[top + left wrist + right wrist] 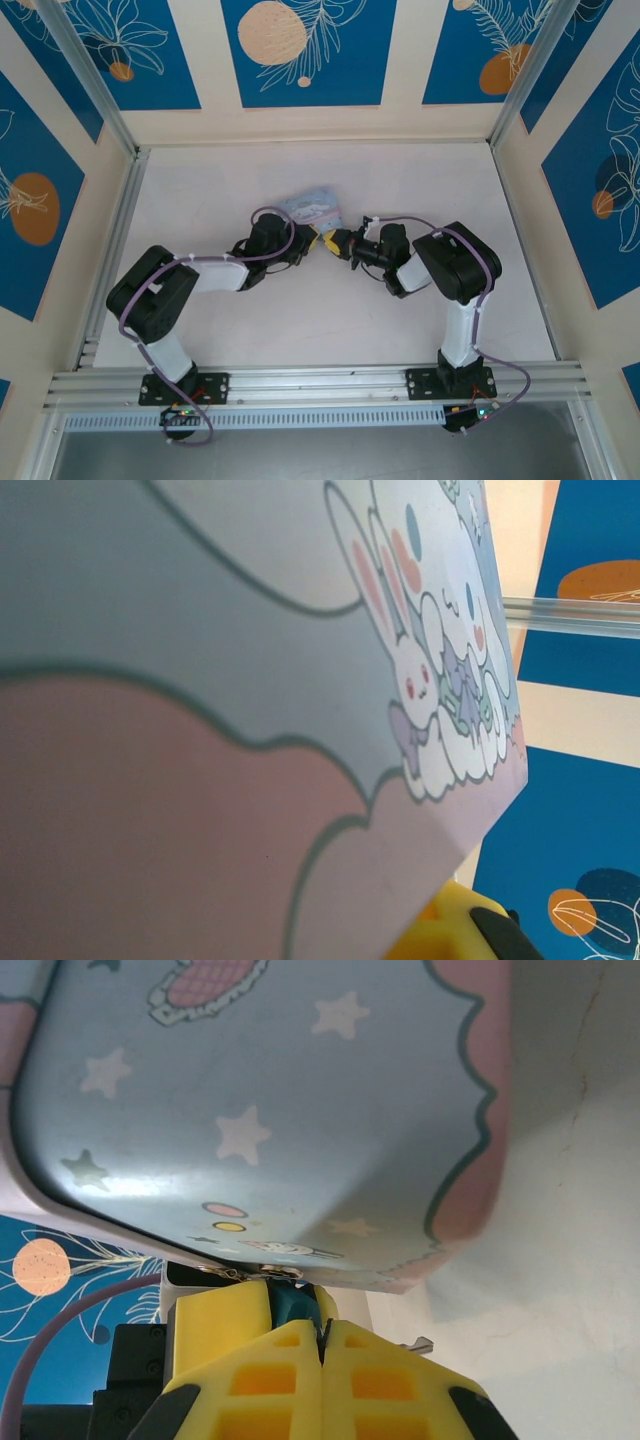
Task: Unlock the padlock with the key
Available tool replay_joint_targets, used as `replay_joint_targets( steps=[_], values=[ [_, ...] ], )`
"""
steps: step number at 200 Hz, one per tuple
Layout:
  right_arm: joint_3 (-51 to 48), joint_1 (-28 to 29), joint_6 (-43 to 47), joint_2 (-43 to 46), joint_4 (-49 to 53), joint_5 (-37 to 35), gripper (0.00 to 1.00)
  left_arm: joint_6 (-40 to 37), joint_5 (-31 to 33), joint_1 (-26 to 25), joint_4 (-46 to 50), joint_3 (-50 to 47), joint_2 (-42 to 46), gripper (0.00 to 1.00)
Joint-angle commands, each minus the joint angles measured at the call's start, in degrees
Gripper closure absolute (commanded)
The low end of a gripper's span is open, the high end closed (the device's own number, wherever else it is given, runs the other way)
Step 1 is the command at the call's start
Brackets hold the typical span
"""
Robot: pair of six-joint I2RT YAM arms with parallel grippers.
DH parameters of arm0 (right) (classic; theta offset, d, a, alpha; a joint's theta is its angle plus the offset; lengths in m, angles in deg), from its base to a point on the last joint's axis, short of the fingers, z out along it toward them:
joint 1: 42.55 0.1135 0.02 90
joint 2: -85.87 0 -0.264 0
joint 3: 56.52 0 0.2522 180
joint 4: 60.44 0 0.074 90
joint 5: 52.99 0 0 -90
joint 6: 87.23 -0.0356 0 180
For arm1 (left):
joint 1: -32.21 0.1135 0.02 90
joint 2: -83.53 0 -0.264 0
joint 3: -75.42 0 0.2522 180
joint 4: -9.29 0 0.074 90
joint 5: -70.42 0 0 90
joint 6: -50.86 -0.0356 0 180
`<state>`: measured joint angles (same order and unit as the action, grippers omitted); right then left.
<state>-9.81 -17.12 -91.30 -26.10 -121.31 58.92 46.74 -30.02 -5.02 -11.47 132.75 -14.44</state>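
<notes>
Insertion step: padlock (292,1305) hangs at tin (270,1110) 6 o'clock edge. right tool (322,1322) clamped on key (323,1334), tip at padlock. left tool (320,241) closed, hold unclear. Next: right tool opens and lets go.

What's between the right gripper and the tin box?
The small dark padlock, against the tin box just past the right gripper, in the right wrist view.
</notes>
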Motion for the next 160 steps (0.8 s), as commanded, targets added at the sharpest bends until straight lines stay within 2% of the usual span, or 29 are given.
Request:
replay_joint_targets(
  steps=[1,31,56,81,118,138,160],
  values=[
    [2.8,0.9,1.3,1.9,-2.5,-0.2,0.98,-0.3,-12.1,-4.3,-2.4,-0.8,1.9,1.0],
    [0.9,-0.2,3.1,5.3,1.1,-0.2,0.62,-0.3,-9.6,-4.1,-2.2,-1.6,1.5,1.0],
    [-1.8,-1.6,3.8,7.5,2.3,0.2,0.5,-0.4,-8.9,-4.0,-2.5,-1.8,0.8,1.0],
    [-4.9,-2.9,5.1,9.7,3.3,0.8,0.44,-0.8,-8.8,-3.9,-2.8,-2.1,-0.2,1.0],
    [-8.7,-4.0,8.5,15.4,8.5,1.1,0.43,-2.8,-8.8,-3.7,-1.3,-1.9,-1.1,1.0],
    [-8.6,-3.8,13.3,21.1,19.8,1.8,0.43,-4.6,-8.7,-3.5,0.5,-1.5,-1.2,1.0],
    [-7.6,-2.9,22.4,30.0,39.2,-0.3,0.42,-6.4,-8.8,-3.0,2.3,-1.2,-1.1,1.0]
  ],
)
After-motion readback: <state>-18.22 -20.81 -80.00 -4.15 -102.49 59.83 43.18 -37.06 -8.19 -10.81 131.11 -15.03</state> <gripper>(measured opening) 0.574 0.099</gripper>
